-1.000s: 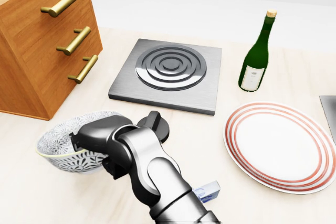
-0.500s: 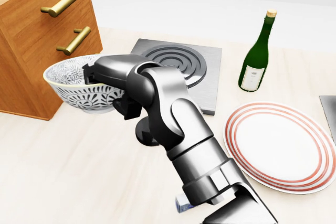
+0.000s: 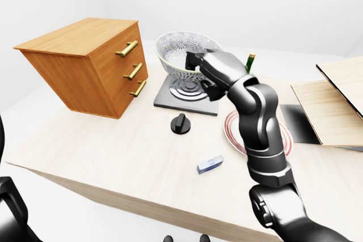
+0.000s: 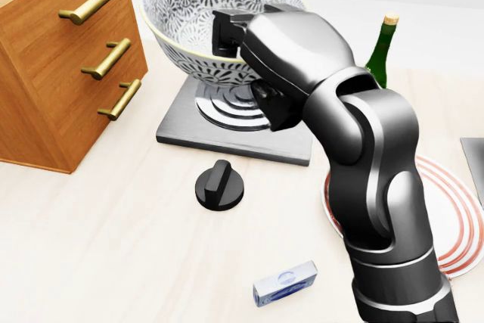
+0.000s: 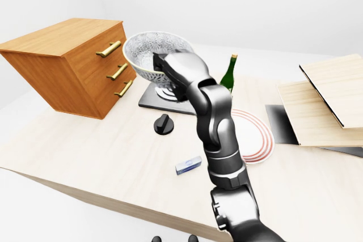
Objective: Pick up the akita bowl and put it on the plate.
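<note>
The akita bowl (image 4: 193,13), white with a grey-blue pattern, hangs tilted in the air above the burner plate at the top of the head view. My right hand (image 4: 240,45) is shut on its right rim, fingers inside and outside the wall. The right arm rises from the bottom right of the head view and hides much of the plate (image 5: 256,135), white with red rings, which lies on the table to the right of the bowl and lower. My left hand does not show.
A wooden drawer cabinet (image 4: 53,73) stands at the left. Under the bowl lies a steel burner plate (image 4: 227,126), and in front of it a black knob (image 4: 219,185). A green wine bottle (image 4: 380,54) stands beyond the plate. A small blue-white box (image 4: 285,283) lies nearby; wooden boards (image 5: 323,97) lie at right.
My right hand has carried the bowl up off the table at the lower left and rightward; it now hangs high over the burner plate. The knob is uncovered.
</note>
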